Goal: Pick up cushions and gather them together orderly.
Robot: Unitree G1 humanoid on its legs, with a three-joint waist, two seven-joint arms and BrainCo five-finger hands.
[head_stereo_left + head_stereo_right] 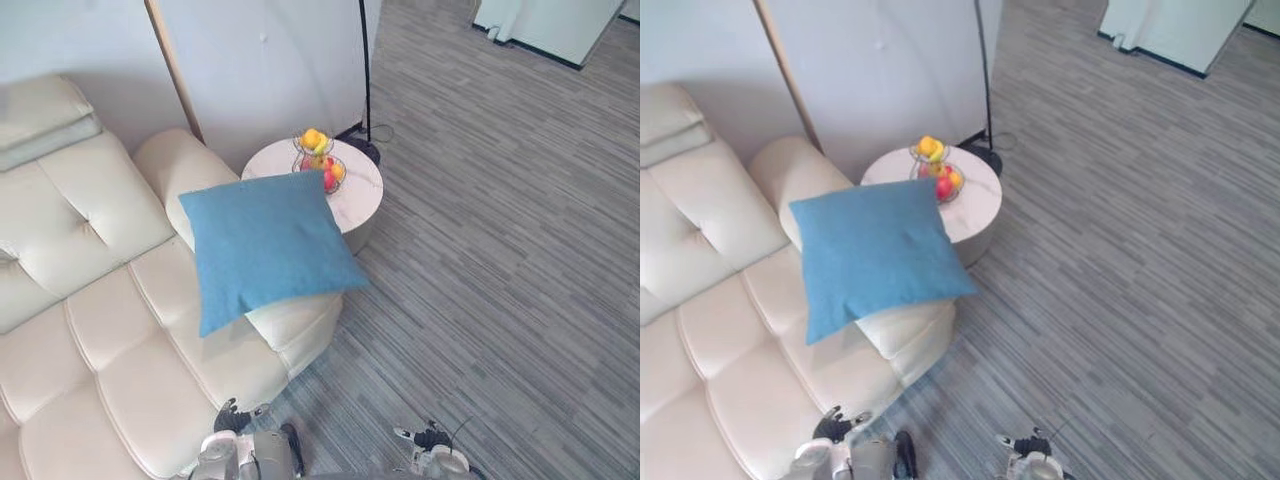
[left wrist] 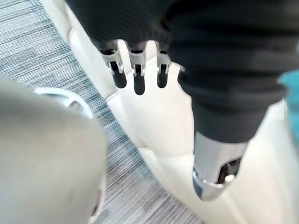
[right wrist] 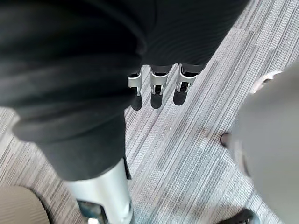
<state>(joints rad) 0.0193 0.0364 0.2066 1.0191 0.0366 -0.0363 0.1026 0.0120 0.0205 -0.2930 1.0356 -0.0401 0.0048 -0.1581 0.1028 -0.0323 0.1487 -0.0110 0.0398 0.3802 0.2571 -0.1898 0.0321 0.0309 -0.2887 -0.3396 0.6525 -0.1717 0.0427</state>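
A blue square cushion (image 1: 265, 245) leans tilted on the right end of the cream sofa (image 1: 90, 340), over its armrest and seat edge. The sofa's own padded backrest and headrest are at the far left. My left hand (image 1: 232, 415) hangs low by the sofa's front edge, well short of the blue cushion. In the left wrist view its fingers (image 2: 138, 70) are straight and hold nothing, with the sofa seat past them. My right hand (image 1: 425, 437) hangs over the carpet, and its fingers (image 3: 158, 86) are also straight and empty.
A round white side table (image 1: 355, 205) stands just beyond the sofa's armrest, bearing a wire basket of fruit (image 1: 320, 160). A thin black lamp pole (image 1: 365, 70) rises behind it from a base by the wall. Grey striped carpet (image 1: 500, 250) spreads to the right.
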